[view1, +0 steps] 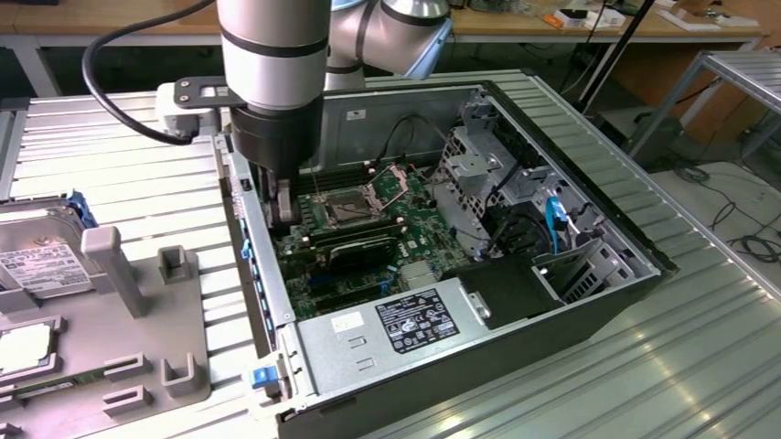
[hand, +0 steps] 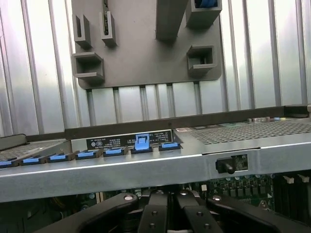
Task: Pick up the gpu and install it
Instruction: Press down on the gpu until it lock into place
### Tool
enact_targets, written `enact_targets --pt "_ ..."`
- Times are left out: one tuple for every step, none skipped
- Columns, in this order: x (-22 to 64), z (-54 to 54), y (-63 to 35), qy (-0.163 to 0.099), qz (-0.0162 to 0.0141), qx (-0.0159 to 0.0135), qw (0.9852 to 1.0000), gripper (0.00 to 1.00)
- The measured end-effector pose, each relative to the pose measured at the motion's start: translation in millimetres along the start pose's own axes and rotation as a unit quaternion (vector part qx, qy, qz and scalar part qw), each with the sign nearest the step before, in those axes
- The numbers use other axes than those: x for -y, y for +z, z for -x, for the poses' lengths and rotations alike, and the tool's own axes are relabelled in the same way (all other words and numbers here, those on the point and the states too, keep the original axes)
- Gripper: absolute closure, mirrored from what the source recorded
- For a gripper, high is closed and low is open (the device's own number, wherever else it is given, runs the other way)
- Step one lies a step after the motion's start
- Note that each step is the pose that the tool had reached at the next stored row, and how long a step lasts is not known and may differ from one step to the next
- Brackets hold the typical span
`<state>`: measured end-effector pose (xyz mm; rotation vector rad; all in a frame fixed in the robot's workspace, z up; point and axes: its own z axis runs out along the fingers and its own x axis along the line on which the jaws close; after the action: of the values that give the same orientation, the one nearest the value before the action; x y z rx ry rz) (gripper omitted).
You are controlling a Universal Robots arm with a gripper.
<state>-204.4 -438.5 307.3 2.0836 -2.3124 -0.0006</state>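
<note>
The gpu (view1: 357,247) is a short black card standing on the green motherboard (view1: 409,197) inside the open computer case (view1: 271,293), just below the CPU socket (view1: 346,208). My gripper (view1: 285,212) reaches down into the case along its wall on the exterior view's left, close above the card's end near that wall. Its fingers are shut, and I see nothing between them. In the wrist view the gripper (hand: 167,218) shows its black linkages drawn together over the motherboard, behind the case's metal rim (hand: 146,170).
A grey holder tray (view1: 134,329) (hand: 146,58) lies on the ribbed metal table beside the case, with a hard drive (view1: 37,261) at its far side. Blue slot latches (hand: 142,141) line the case's rear edge. The power supply (view1: 403,320) and drive cage (view1: 470,174) crowd the case.
</note>
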Motion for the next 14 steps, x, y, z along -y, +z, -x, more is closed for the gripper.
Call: enact_targets --pt "-0.1 0.5 -0.1 0.001 0.0000 -0.0001 1.0000 0.89" --pt "-0.3 2.4 -0.1 0.003 0.0001 0.0000 1.0000 0.89" --pt "-0.5 4.3 -0.1 0.003 0.0002 0.0011 1.0000 0.89" --pt "-0.5 6.5 -0.1 0.003 0.0004 0.0030 1.0000 0.89" --pt "1.7 8.5 -0.2 0.003 0.0005 0.0041 1.0000 0.89" --pt "6.3 9.2 -0.2 0.003 0.0005 0.0030 1.0000 0.89" --pt "7.2 9.2 -0.3 0.003 0.0004 0.0029 1.0000 0.89" --pt "7.1 9.2 -0.3 0.003 0.0005 0.0029 1.0000 0.89" --pt "7.5 6.6 -0.3 0.003 0.0004 0.0015 1.0000 0.89" --pt "7.9 2.9 -0.1 0.003 0.0003 0.0014 1.0000 0.89" --pt "8.2 -0.3 -0.1 0.003 0.0003 0.0011 1.0000 0.89" --pt "8.7 -5.2 0.0 0.003 0.0003 0.0008 1.0000 0.89" --pt "8.5 -7.4 0.0 0.003 0.0003 0.0009 1.0000 0.89" --pt "6.5 -7.8 0.1 0.004 0.0003 0.0009 1.0000 0.89"
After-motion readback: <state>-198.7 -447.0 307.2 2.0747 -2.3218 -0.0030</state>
